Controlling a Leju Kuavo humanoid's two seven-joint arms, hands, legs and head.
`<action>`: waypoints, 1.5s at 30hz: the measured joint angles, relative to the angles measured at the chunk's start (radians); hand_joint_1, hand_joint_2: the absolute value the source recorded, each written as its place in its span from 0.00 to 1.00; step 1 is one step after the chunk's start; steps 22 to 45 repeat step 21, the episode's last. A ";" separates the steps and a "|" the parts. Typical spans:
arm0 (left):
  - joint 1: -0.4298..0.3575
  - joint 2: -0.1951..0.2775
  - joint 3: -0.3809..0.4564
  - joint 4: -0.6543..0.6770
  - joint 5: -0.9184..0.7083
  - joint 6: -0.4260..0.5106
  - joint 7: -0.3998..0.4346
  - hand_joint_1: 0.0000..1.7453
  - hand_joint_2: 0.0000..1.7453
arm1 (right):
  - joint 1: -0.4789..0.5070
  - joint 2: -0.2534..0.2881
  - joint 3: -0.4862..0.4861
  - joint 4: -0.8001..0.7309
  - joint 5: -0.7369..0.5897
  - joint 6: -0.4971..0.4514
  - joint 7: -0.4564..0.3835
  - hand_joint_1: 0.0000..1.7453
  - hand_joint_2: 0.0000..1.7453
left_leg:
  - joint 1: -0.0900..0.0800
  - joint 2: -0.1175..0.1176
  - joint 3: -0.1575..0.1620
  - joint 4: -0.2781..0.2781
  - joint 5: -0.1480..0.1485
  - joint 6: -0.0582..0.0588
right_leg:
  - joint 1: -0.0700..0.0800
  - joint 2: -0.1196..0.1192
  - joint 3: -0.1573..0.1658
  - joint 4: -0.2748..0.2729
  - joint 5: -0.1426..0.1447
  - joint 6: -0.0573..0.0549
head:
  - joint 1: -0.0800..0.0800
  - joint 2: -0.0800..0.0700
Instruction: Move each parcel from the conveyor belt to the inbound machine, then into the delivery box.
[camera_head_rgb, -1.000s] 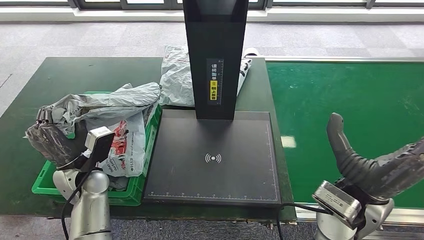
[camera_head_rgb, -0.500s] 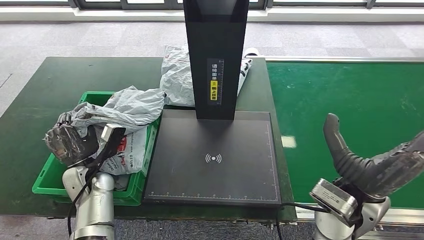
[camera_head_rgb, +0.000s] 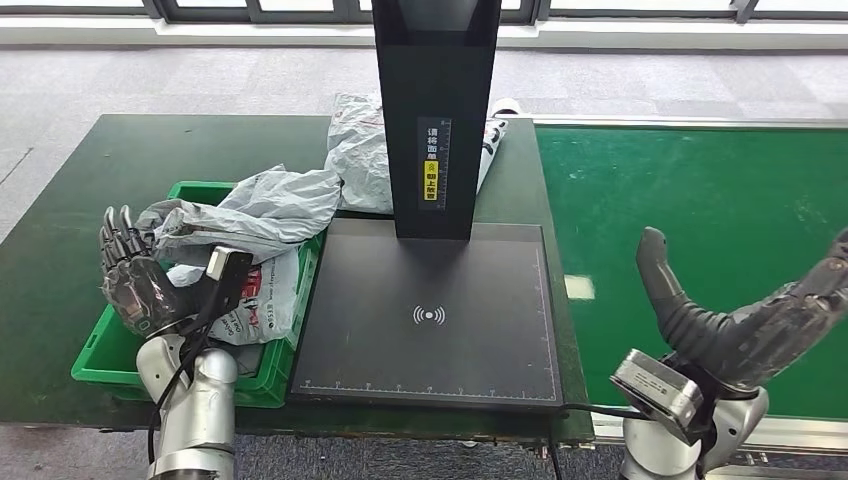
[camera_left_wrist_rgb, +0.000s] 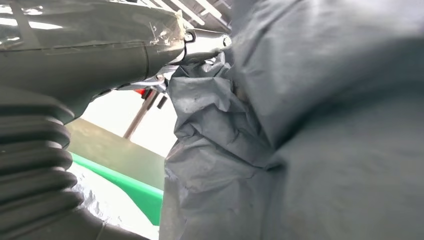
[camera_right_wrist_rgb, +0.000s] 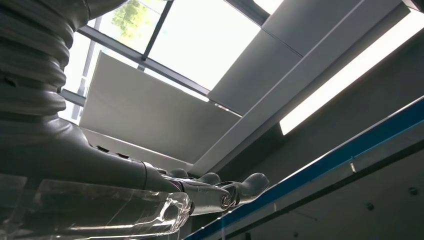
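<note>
Left hand (camera_head_rgb: 135, 285) over near-left part of green plastic crate (camera_head_rgb: 105, 362), fingers (camera_head_rgb: 118, 232) straight up and apart, holding nothing. Crumpled grey plastic parcel bag (camera_head_rgb: 262, 208) just right of those fingers, draped over crate's far-right rim, one fold near the fingertips; contact not clear from head view. In left wrist view same grey bag (camera_left_wrist_rgb: 310, 130) right against the thumb side, crate rim (camera_left_wrist_rgb: 131, 186) below it. White parcel bag with red print (camera_head_rgb: 262, 300) lower in crate, right of the palm; print too small to read. Another grey parcel bag (camera_head_rgb: 362, 150) well beyond the fingers, on dark green table (camera_head_rgb: 180, 150) behind black post of inbound machine (camera_head_rgb: 436, 110).

Right hand (camera_head_rgb: 750, 315) above green conveyor belt (camera_head_rgb: 700, 210), thumb up, fingers spread and slightly curved, empty; in right wrist view, fingers (camera_right_wrist_rgb: 250, 184) extended toward ceiling. No parcel near them.

Post label (camera_head_rgb: 433, 163): vertical white characters on black, yellow band beneath, not legible. Black scanning plate (camera_head_rgb: 430, 310) with white wireless-signal icon (camera_head_rgb: 428, 315) at centre, ruler ticks along edges.

Versus a second ago: left hand then closed on grey bag over crate's left end; now opened, fingers raised, bag let go and lying further right across rim. Right hand barely shifted, thumb slightly lower and more left.
</note>
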 joint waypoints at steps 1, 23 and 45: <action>0.000 0.000 0.013 -0.006 0.044 0.000 -0.041 0.00 0.00 | 0.000 0.000 0.000 0.003 -0.001 0.000 0.000 0.00 1.00 | 0.000 0.000 0.000 0.000 0.000 0.000 | 0.000 0.000 0.000 0.000 0.000 0.000 | 0.000 0.000; -0.034 0.001 0.233 -0.108 0.403 0.000 -0.410 0.00 0.00 | -0.001 0.000 -0.020 0.040 -0.005 0.000 0.000 0.00 1.00 | 0.000 0.001 -0.001 0.000 -0.001 -0.002 | 0.001 0.001 -0.002 0.000 0.000 -0.002 | 0.000 0.000; -0.034 0.001 0.233 -0.108 0.403 0.000 -0.410 0.00 0.00 | -0.001 0.000 -0.020 0.040 -0.005 0.000 0.000 0.00 1.00 | 0.000 0.001 -0.001 0.000 -0.001 -0.002 | 0.001 0.001 -0.002 0.000 0.000 -0.002 | 0.000 0.000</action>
